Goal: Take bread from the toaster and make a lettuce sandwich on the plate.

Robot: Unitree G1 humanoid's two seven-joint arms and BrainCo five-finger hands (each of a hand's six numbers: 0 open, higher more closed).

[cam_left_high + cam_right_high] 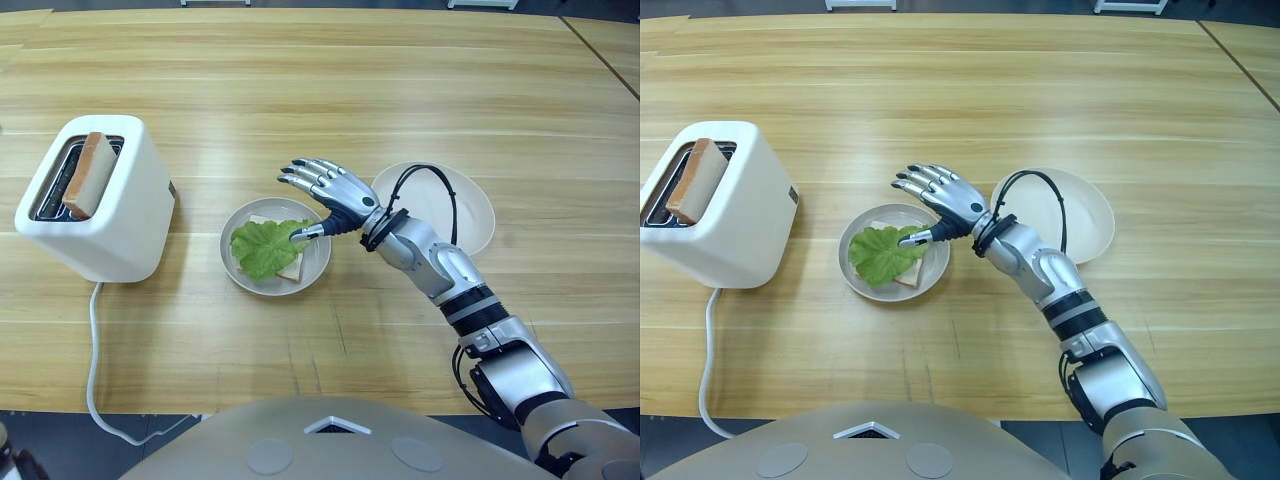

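Toaster (95,205), on the left of the table (350,90): one bread slice (88,175) upright in its slot. Pale dish (478,215): just behind my wrist. Plate (318,264), centre: lettuce (262,246) lying over bread (291,269). My right hand (328,186): fingers spread, grasping nothing, thumb tip above the lettuce's right edge.

So the right hand (938,200) hangs over the right side of the small plate (885,293) with its fingers spread, thumb tip above the lettuce leaf (878,254). The leaf lies on a bread slice (910,279). Another slice (690,180) sticks up out of the white toaster (735,225), far left on the counter (970,90). A second plate (1090,210) sits just right of the wrist.
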